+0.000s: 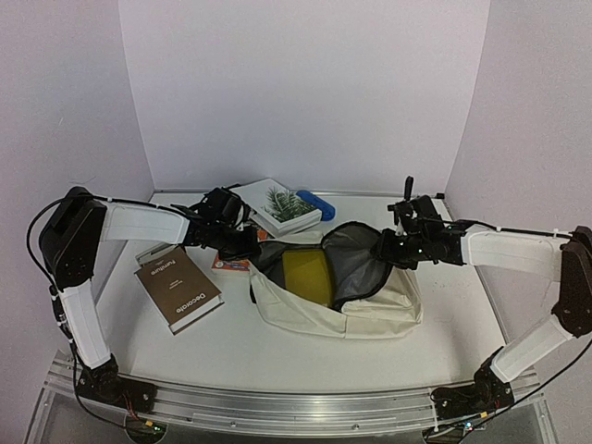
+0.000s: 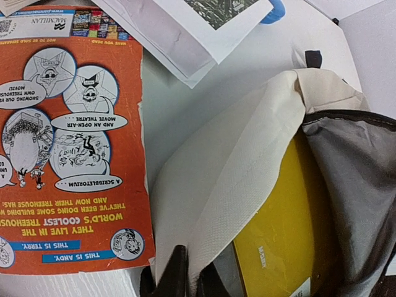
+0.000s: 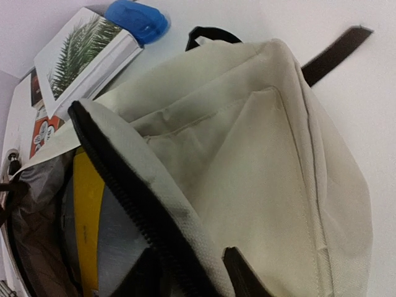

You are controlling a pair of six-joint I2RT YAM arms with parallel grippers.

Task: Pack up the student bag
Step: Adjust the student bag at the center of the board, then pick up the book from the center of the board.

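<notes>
The student bag (image 1: 370, 310) lies in the middle of the table, cream with its mouth held open and the grey lining (image 1: 356, 259) showing. A yellow book (image 1: 307, 275) sits inside; it also shows in the left wrist view (image 2: 291, 229) and the right wrist view (image 3: 86, 204). My left gripper (image 1: 248, 248) is shut on the bag's cream left edge (image 2: 235, 173), with its fingertips (image 2: 179, 272) pinching the fabric. My right gripper (image 1: 384, 250) is shut on the bag's right rim, with the black zipper edge (image 3: 130, 179) between its fingers (image 3: 238, 272).
An orange comic book (image 2: 68, 154) lies left of the bag's mouth. A brown book (image 1: 178, 289) lies front left. A white book with a palm picture (image 1: 282, 205) and a blue object (image 1: 314, 203) lie behind the bag. A black strap (image 3: 334, 52) trails on the table.
</notes>
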